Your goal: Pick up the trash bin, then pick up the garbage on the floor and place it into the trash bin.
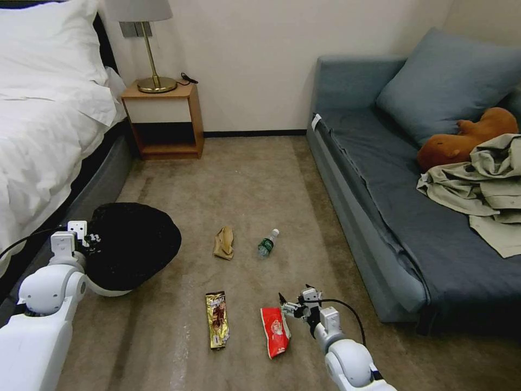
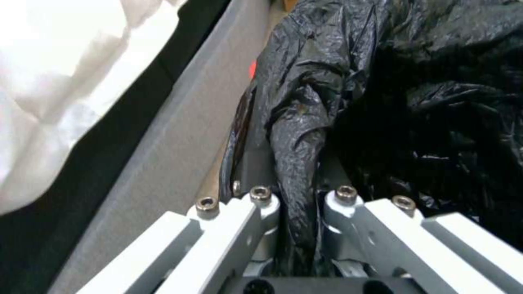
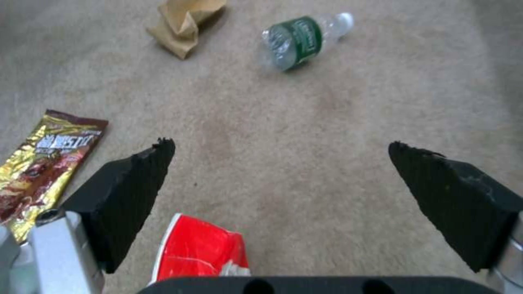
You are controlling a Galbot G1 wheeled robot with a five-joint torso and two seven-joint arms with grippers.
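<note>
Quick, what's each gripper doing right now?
Left gripper: shut on the trash bin rim.
Right gripper: open, holding nothing, above the red snack packet.

Glossy white rounded arm shells end in boxy pale-grey wrist blocks; a black cable loops along the right forearm; the right gripper point(image 3: 280, 147) carries wedge-shaped black ribbed pads point(image 3: 130, 192); the left gripper point(image 2: 297, 204) shows white linkage bars fixed by hex-socket screws point(image 2: 260, 193).
</note>
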